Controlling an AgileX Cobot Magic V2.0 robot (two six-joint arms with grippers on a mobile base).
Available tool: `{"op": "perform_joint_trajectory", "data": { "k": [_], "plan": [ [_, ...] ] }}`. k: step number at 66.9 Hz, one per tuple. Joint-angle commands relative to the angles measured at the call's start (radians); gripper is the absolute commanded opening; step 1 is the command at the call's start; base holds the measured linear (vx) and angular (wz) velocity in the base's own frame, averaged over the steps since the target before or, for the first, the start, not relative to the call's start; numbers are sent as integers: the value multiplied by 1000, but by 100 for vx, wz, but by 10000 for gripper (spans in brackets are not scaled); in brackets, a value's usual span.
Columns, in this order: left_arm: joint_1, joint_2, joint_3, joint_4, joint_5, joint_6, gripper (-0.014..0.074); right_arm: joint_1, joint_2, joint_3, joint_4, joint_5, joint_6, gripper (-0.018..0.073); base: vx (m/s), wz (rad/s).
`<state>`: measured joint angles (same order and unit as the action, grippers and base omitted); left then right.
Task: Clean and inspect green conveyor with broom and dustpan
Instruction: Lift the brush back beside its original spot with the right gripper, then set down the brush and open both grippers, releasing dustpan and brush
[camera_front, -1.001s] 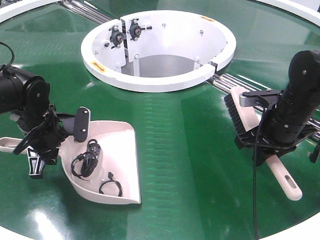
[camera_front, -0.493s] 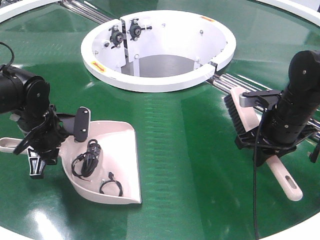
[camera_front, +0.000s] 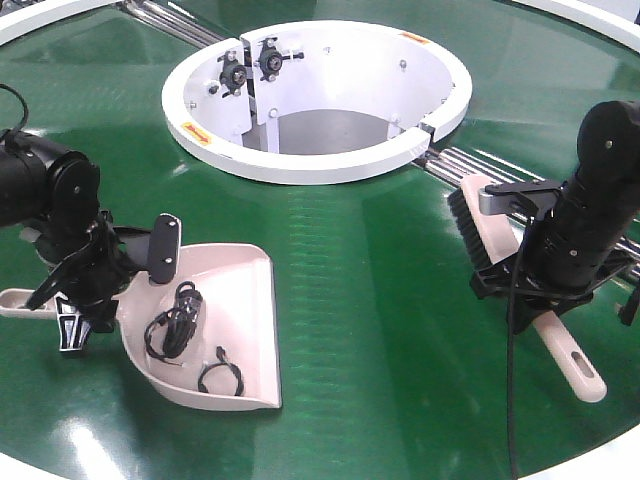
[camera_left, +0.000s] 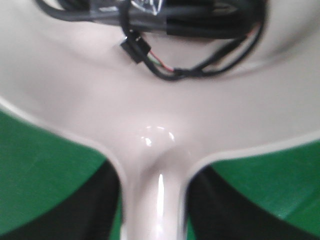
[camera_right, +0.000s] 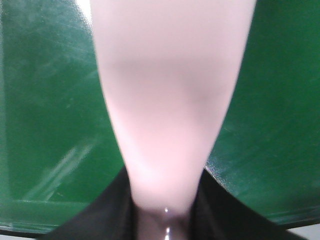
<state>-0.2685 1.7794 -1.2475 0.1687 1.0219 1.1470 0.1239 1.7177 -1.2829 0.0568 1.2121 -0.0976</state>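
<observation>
Green conveyor belt (camera_front: 360, 300) fills the front view, glossy. White ring hub (camera_front: 300, 165) sits at 12 o'clock; silver rails (camera_front: 465, 160) run out from the hub toward 3 o'clock.

Dustpan (camera_front: 245, 310) lies on the belt at 8 o'clock, open lip toward 3 o'clock and handle pointing to 9 o'clock. Since half a second ago its handle end has dropped a little in the frame, and the pan's back edge has shifted slightly toward 7 o'clock. The front lip corner is about where it was. Inside the pan are a black cable bundle (camera_front: 172, 320) near the back wall and a small black cable loop (camera_front: 220, 378) closer to the lip, both nudged a touch lower with the pan.

Left gripper (camera_front: 115, 290) is clenched on the dustpan handle. In the left wrist view the handle neck of the pan (camera_left: 100, 100) runs between two dark fingers (camera_left: 95, 200), with the cable (camera_left: 200, 30) at the top edge.

Broom (camera_front: 565, 350) is at 4 o'clock, bristle end toward the rails and slotted handle end toward 5 o'clock. Bristles are on or just above the belt, can't tell which. Hardly any change from the earlier frame; the arm is a hair to the right.

Right gripper (camera_front: 522, 250) is clamped around the broom mid-handle. In the right wrist view the pale handle (camera_right: 170, 100) narrows down between dark fingers (camera_right: 100, 215) over green belt.

Dustpan and broom are well apart, with bare belt between them.
</observation>
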Motion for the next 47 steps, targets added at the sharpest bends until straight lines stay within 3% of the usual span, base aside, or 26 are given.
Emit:
{"op": "perform_joint_trajectory", "data": {
  "k": [1, 9, 17, 31, 47],
  "plan": [
    [-5, -40, -30, -7, -3, -20, 443, -2, -50, -23, 3, -7, -8, -4, 0, 0],
    [-5, -42, -30, -8, -2, -20, 562, -2, -45, -23, 3, 0, -3, -4, 0, 0],
    [-5, -50, -30, -9, 6, -20, 615, -2, -18, -23, -7, 19, 0, -4, 0, 0],
    [-5, -86, -30, -13, 8, -20, 601, -2, 53, -23, -33, 9, 23, 0, 0, 0],
    [-5, -131, -30, -82, 9, -20, 561, -2, 132, -23, -57, -2, 27, 35, 0, 0]
  ]
}}
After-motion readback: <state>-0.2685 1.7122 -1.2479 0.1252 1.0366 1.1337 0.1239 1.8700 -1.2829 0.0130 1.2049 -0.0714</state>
